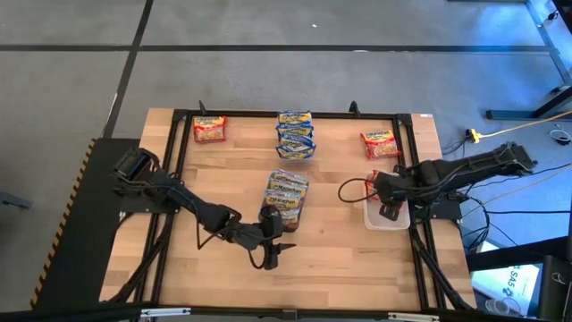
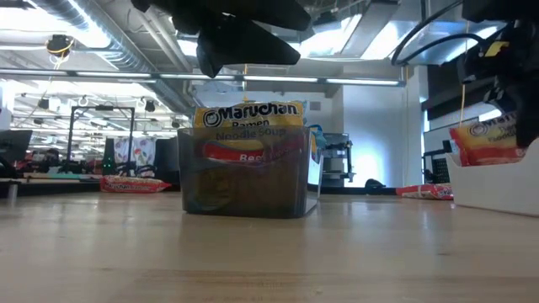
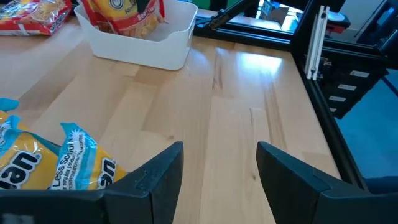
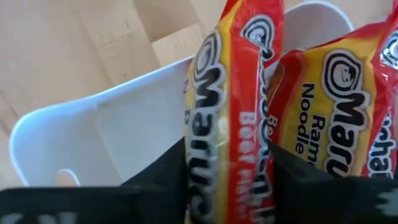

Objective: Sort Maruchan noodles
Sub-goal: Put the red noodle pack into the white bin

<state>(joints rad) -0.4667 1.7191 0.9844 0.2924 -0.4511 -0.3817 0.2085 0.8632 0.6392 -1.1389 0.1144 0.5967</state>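
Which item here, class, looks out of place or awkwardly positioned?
Nothing is spilled or damaged. The red packet stands on edge between the right gripper fingers over the white tub, not lying flat. The left gripper is open and empty.

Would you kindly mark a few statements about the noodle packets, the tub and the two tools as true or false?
1. The right tool has a red-labelled packet between its fingers, over the white tub. True.
2. The left tool grips a blue-labelled packet. False: it is open and empty; blue-labelled packets lie beside it.
3. The dark basket holds Maruchan packets. True.
4. The white tub sits at the table's left edge. False: in the high view it sits on the right side.
5. A stack of blue-labelled packets lies at the table's far side. True.
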